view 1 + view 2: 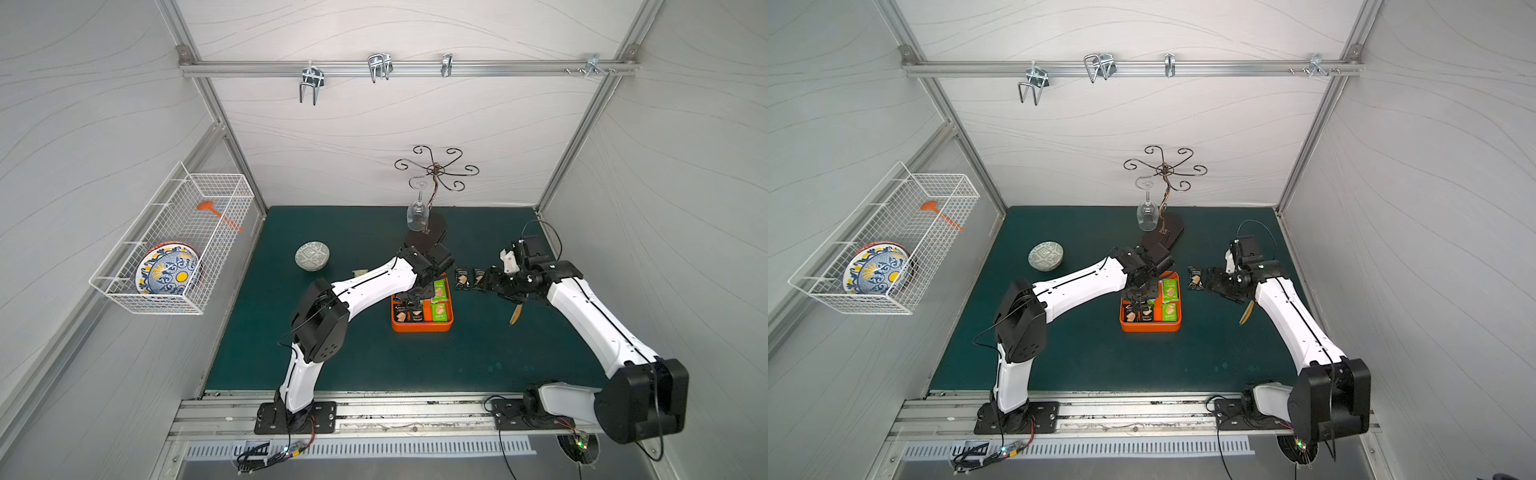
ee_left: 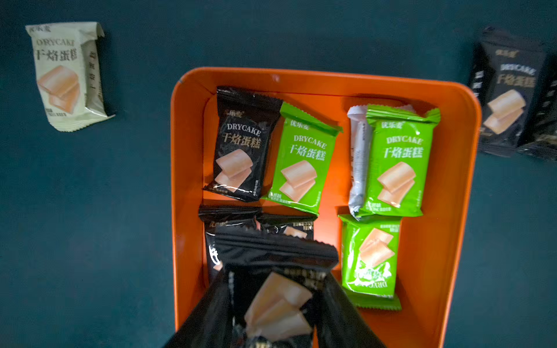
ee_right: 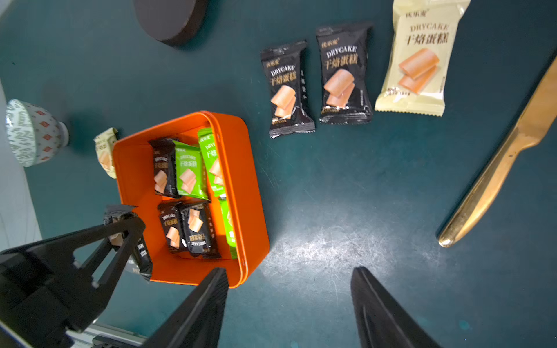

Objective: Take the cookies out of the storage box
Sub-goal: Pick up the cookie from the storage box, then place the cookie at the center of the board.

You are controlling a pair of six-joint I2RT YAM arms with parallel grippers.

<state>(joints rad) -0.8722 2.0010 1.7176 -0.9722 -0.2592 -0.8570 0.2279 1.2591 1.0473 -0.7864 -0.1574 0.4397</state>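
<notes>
The left gripper (image 2: 277, 280) was clenched on a black cookie packet (image 2: 275, 250) over the storage box (image 2: 465, 186); the right gripper (image 3: 289, 272) stood released, empty

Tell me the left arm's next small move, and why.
The left gripper is shut on a black sealed cookie packet, held above the shallow orange square tray. A pale yellow packet already lies on the dark green mat outside. So it should probably carry its packet sideways past the tray wall and lower it to the mat.

left pincer (image 3: 128, 226) clamped, right pincer (image 3: 289, 271) spread
</notes>
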